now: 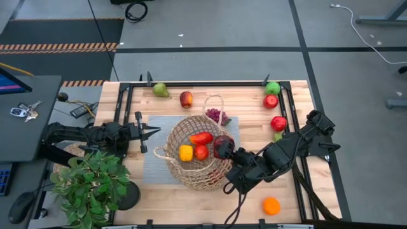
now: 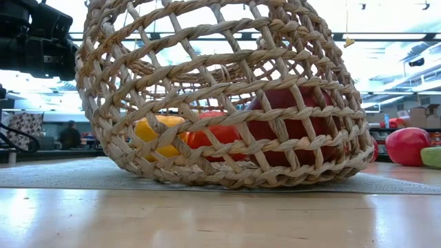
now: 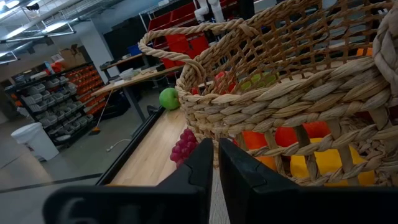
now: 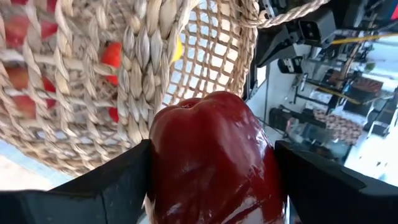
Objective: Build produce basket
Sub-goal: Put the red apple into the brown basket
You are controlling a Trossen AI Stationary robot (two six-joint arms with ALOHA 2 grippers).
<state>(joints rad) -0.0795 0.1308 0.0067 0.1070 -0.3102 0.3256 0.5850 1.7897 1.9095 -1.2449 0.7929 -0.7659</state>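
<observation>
The tan wicker basket (image 1: 197, 156) sits tilted on a grey mat (image 1: 156, 159) at the table's middle. A red pepper (image 1: 201, 137), a yellow pepper (image 1: 185, 152) and a small red piece (image 1: 201, 152) lie inside it. My right gripper (image 1: 224, 148) is at the basket's right rim, shut on a dark red piece (image 4: 211, 155). My left gripper (image 1: 154, 131) waits shut just left of the basket, level, touching nothing. Purple grapes (image 1: 216, 115) lie behind the basket. My right gripper pinches the dark red piece by its two opposite sides (image 4: 161, 168) between the two fingers (image 4: 93, 190). The fingers slant down from the table's near right. The piece is lifted, right at the basket's rim (image 1: 222, 144); I cannot tell whether it touches the wicker.
A green pear (image 1: 160, 90) and a red apple (image 1: 186, 99) lie at the far edge. A green apple (image 1: 272, 88) and two red apples (image 1: 271, 101) (image 1: 278, 123) are at the far right, an orange (image 1: 271, 205) near right, a potted plant (image 1: 95, 184) near left.
</observation>
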